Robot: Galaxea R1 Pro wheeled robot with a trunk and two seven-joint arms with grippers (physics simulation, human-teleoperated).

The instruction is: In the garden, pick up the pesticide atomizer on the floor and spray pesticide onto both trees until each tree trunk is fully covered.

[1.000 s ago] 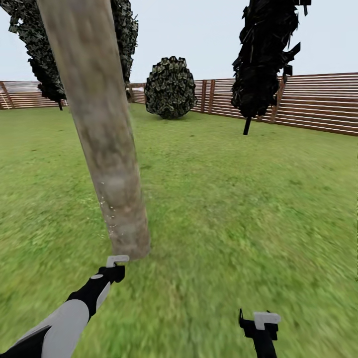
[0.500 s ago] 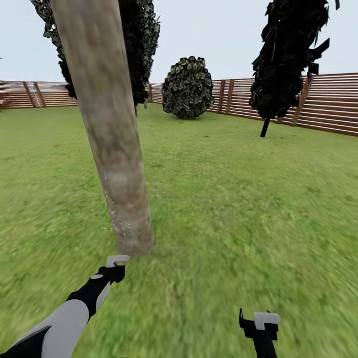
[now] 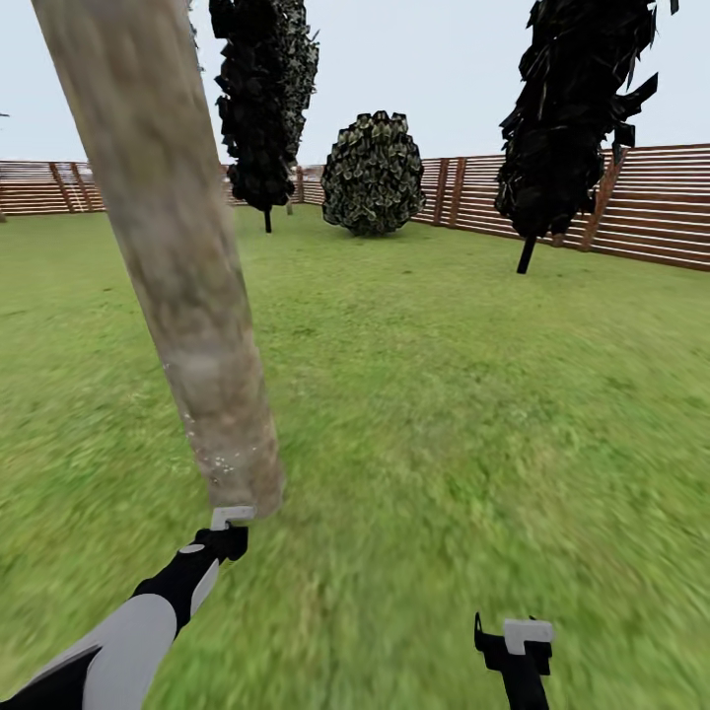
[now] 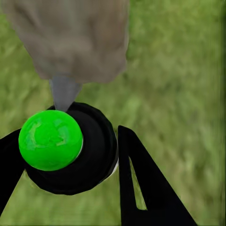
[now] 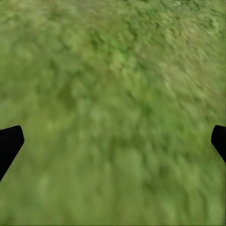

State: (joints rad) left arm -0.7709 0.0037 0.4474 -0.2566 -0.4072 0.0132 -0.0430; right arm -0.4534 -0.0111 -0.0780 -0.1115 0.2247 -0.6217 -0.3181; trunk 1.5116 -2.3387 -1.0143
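Camera has swung, uncovering a second black tree (image 3: 258, 108) behind the mottled, speck-dotted trunk (image 3: 187, 296). Left claw (image 4: 70, 155) grasps one black atomizer (image 4: 82, 150) with a glossy green ball, just before the trunk; right claw (image 5: 113, 141) is spread over blurred lawn (image 3: 473, 394).

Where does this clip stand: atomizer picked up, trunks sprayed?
Pickup looks done: the left tool is shut on the atomizer, nozzle toward the near tree trunk. Pale pesticide specks dot only the trunk's base, so its coverage is partial. The right tool is open over grass. No second thick trunk is in sight; that one remains.
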